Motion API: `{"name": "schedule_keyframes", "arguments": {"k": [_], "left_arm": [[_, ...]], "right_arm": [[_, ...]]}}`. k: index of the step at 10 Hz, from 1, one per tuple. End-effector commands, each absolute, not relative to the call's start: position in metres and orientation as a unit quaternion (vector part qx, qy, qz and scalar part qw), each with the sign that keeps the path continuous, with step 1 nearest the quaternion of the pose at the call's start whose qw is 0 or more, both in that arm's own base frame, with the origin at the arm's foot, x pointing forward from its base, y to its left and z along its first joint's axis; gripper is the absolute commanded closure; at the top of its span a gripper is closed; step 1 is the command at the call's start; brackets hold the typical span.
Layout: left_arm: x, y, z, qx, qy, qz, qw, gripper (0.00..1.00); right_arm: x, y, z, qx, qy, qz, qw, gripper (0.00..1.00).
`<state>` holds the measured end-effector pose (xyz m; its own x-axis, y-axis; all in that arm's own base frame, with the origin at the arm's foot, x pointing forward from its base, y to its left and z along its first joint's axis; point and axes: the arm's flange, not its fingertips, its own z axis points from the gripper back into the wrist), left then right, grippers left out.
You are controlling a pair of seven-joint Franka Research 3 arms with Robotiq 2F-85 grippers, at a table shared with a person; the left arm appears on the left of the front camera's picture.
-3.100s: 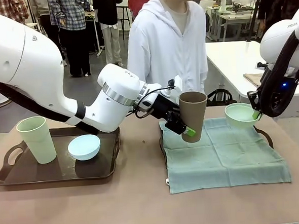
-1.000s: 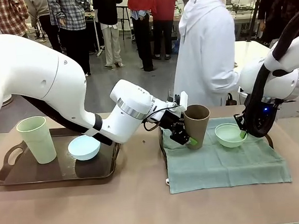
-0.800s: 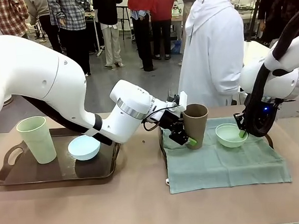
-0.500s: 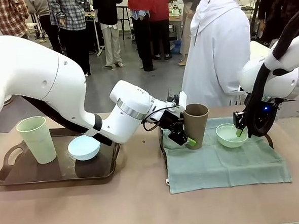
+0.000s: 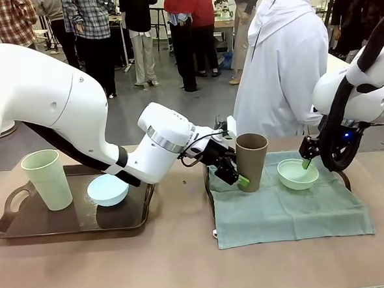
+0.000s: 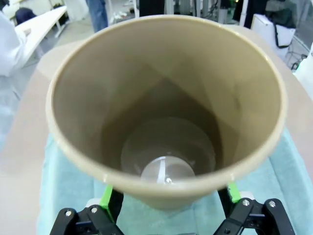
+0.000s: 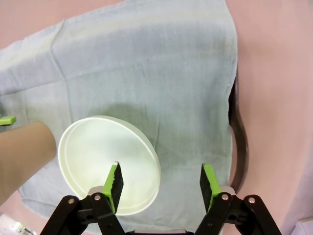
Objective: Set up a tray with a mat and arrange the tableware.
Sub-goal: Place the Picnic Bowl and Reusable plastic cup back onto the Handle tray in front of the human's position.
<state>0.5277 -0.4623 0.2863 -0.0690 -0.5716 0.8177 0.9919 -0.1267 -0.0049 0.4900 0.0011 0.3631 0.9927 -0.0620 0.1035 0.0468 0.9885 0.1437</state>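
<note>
Front view: the brown tumbler (image 5: pixel 252 160) stands upright on the green mat (image 5: pixel 294 209). The left gripper (image 5: pixel 241 176) sits low against its side, one green pad by its base. The mint green bowl (image 5: pixel 298 175) rests on the mat just to the right, with the right gripper (image 5: pixel 307 164) just above its rim. The pale green tumbler (image 5: pixel 46 179), also upright, and the light blue bowl (image 5: pixel 108 189) sit on the dark tray (image 5: pixel 8 228) well to the left. That is the left arm's side, so that arm looks nearer for them.

Left wrist view: the fingers flank the brown tumbler's wall. They have let go.

Right wrist view: the gripper is spread wide and grasps nothing — one pad hangs inside the bowl's rim, the other over bare mat.
</note>
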Motion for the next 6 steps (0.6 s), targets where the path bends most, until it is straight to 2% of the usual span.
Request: {"name": "schedule_keyframes", "arguments": {"k": [1,2,4,6], "left_arm": [[0.517,-0.438,0.300,-0.345,-0.268,-0.664,0.607,0.00],[0.513,-0.426,0.308,-0.336,-0.248,-0.662,0.623,0.00],[0.491,-0.401,0.342,-0.303,-0.171,-0.632,0.693,0.00],[0.468,-0.375,0.387,-0.267,-0.143,-0.577,0.759,0.00]], "right_arm": [[0.476,-0.006,0.369,0.089,-0.067,-0.017,0.994,0.03],[0.472,-0.007,0.375,0.087,-0.068,-0.014,0.994,0.03],[0.460,-0.007,0.392,0.070,-0.073,0.000,0.995,0.03],[0.454,0.000,0.412,0.048,-0.088,0.013,0.995,0.03]]}}
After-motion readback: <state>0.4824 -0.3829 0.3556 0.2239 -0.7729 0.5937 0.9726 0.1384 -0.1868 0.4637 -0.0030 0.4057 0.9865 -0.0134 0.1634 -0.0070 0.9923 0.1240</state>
